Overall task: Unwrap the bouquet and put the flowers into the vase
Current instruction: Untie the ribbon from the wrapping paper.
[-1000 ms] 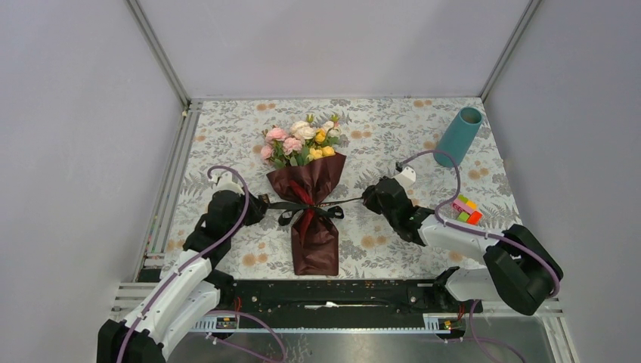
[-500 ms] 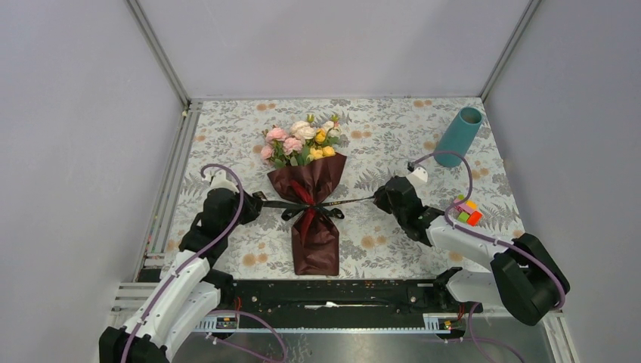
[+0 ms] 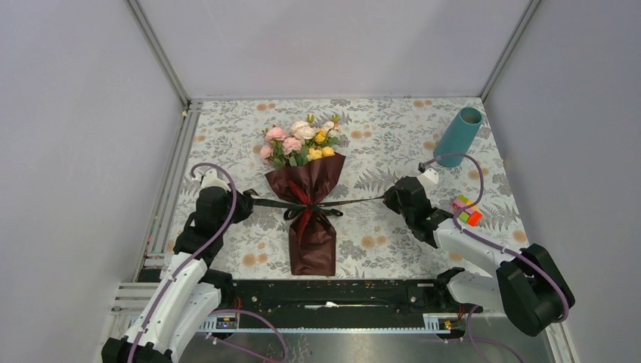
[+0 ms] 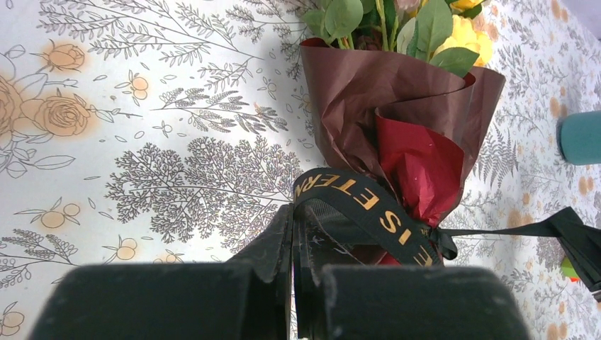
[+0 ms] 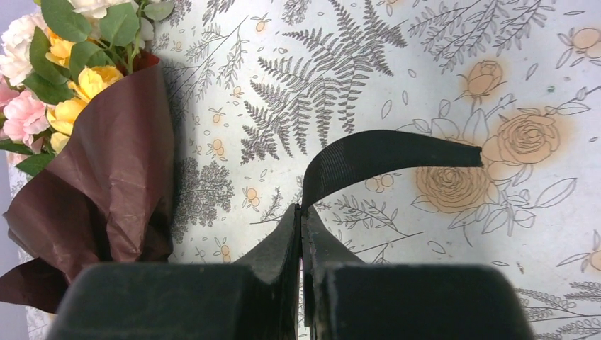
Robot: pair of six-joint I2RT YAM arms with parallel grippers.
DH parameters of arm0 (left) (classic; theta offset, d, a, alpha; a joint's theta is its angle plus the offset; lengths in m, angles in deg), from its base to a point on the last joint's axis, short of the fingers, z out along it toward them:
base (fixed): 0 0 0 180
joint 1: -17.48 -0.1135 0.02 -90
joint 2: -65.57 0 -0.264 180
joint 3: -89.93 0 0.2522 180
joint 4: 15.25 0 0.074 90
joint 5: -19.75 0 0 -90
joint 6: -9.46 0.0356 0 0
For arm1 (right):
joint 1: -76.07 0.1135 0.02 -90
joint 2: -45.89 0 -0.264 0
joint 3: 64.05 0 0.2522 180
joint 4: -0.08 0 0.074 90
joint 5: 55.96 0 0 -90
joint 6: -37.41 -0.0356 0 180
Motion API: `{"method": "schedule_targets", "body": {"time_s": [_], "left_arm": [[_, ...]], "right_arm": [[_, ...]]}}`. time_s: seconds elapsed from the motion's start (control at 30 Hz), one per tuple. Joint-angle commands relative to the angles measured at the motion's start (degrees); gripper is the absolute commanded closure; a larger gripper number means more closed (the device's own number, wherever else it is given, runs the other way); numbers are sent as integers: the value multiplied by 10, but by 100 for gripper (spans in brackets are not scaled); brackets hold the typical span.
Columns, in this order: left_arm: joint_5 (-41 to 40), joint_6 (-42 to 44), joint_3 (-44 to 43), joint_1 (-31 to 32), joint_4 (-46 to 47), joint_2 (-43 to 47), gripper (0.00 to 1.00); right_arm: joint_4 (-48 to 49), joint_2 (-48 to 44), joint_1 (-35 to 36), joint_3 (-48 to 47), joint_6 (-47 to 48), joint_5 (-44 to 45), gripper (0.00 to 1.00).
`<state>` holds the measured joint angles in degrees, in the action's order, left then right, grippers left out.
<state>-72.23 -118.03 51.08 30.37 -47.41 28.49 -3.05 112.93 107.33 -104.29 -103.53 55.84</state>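
Because the bouquet [image 3: 310, 204] lies mid-table, long axis near-to-far with blooms far, its black ribbon [image 3: 351, 201] crosses the waist left to right. Each tail is pinched in a closed claw: left gripper [image 3: 246, 198] close on the left, right gripper [image 3: 387, 200] farther out right. Outward pulls along that line should undo it; the vase [image 3: 458, 136] stands far right.

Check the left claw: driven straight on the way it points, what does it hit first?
The left claw is shut on the black ribbon; straight ahead it would likely meet the bare tabletop first, left of the bouquet. Depth is unclear.
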Motion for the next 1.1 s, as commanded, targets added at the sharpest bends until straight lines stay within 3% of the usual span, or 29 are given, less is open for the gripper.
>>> {"method": "schedule_targets", "body": {"time_s": [0.0,1.07], "left_arm": [[-30,10,-34,-15,1,16,100],[-37,103,-123,-88,-129,24,100]], "right_arm": [[-18,-23,-16,7,13,22,100],[-90,-120,-148,33,73,-23,100]]}}
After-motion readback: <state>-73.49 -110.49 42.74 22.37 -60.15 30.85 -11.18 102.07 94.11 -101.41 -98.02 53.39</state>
